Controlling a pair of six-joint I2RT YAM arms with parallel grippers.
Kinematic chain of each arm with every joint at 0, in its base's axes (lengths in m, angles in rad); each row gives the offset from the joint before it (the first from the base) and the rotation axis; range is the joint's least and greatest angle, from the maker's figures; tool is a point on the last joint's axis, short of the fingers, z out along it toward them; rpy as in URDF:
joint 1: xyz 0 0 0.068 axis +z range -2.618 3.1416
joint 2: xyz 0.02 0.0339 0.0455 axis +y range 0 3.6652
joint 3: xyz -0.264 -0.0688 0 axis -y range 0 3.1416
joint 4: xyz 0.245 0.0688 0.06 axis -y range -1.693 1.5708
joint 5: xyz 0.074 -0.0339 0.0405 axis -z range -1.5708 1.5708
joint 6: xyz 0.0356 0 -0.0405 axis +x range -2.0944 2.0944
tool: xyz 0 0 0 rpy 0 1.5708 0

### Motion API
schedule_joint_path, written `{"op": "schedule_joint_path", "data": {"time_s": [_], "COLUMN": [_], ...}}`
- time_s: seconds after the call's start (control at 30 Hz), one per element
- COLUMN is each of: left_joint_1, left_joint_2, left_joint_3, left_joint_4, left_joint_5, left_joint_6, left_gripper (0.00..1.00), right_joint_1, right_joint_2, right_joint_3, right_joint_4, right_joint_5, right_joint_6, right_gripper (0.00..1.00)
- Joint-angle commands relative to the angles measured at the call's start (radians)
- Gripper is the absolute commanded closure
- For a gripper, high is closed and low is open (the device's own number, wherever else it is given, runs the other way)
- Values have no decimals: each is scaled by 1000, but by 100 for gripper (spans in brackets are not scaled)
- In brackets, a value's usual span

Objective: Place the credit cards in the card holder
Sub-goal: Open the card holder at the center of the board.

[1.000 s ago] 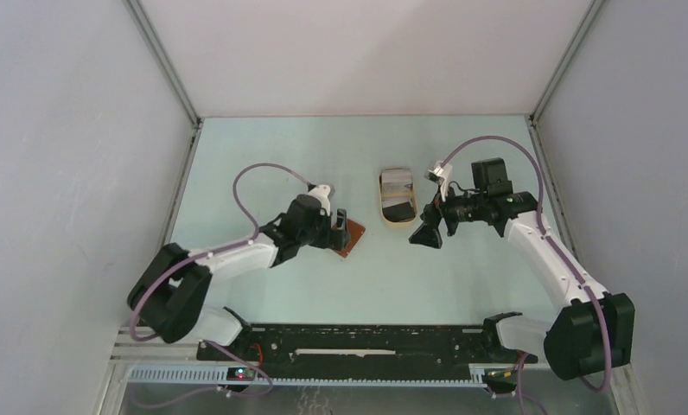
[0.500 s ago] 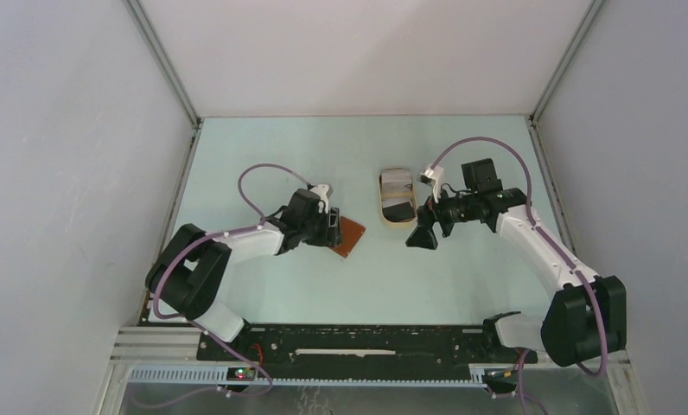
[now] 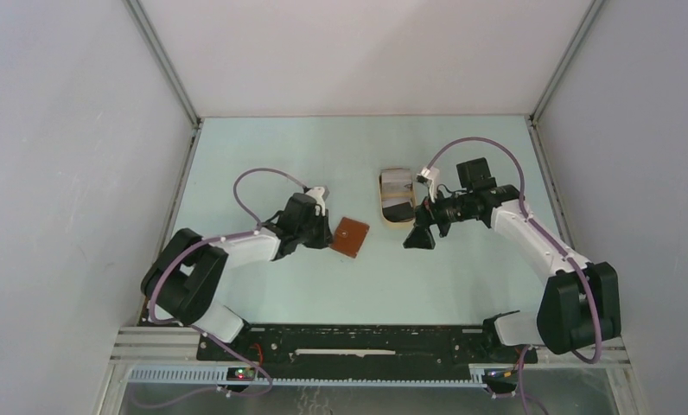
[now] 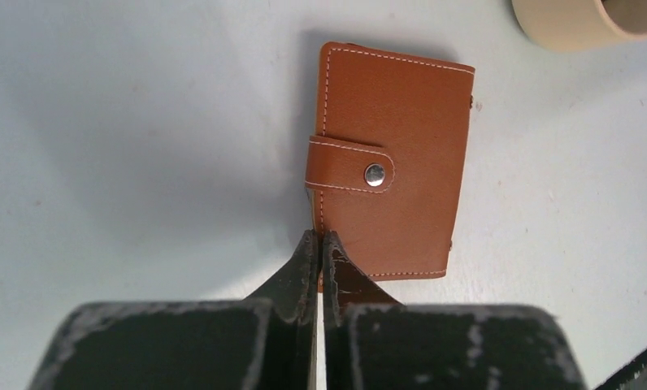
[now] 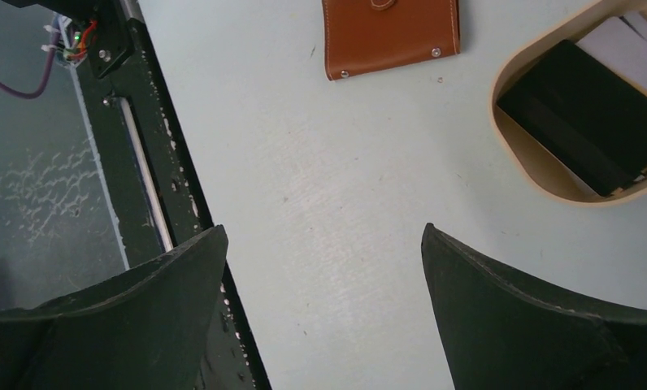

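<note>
The card holder point(image 3: 350, 236) is a brown leather wallet with a snapped strap, lying flat and closed on the table; it also shows in the left wrist view point(image 4: 389, 162) and at the top of the right wrist view point(image 5: 389, 32). My left gripper point(image 3: 327, 232) is shut, its tips point(image 4: 319, 237) pressed together over the holder's near-left edge, which is pinched between them. The credit cards point(image 3: 398, 206) lie in a tan oval tray point(image 3: 398, 224): a black card point(image 5: 588, 118) over a white one point(image 5: 621, 49). My right gripper point(image 3: 419, 237) hangs open point(image 5: 324, 230) beside the tray, over bare table.
The tan tray's rim point(image 5: 507, 146) sits just left of my right gripper and pokes into the left wrist view's top corner point(image 4: 564, 24). The black base rail point(image 3: 358, 341) runs along the near edge. Grey walls close in both sides and the back.
My left gripper has shut on the card holder's near-left edge. My right gripper has edged slightly left, still open.
</note>
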Motion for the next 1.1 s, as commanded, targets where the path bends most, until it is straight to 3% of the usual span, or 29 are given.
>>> {"op": "schedule_joint_path", "data": {"time_s": [0.0, 0.33, 0.63, 0.93, 1.07], "left_joint_1": [1, -26, -131, -141, -153], "left_joint_2": [-107, -233, -265, -283, -312], "left_joint_3": [-106, -305, -333, -295, -299], "left_joint_4": [85, 391, 431, 402, 399], "left_joint_5": [58, 216, 138, 179, 207], "left_joint_6": [-1, -55, -54, -129, -73], "left_gripper": [100, 100, 100, 100, 100], "right_joint_1": [7, 22, 24, 29, 28], "right_joint_2": [23, 114, 124, 14, 6], "right_joint_3": [38, 10, -13, -34, -44], "right_joint_4": [-5, 87, 158, 131, 154], "right_joint_5": [-80, -215, -188, -118, -99], "right_joint_6": [16, 160, 216, 53, 55], "right_gripper": [2, 6, 8, 13, 11]}}
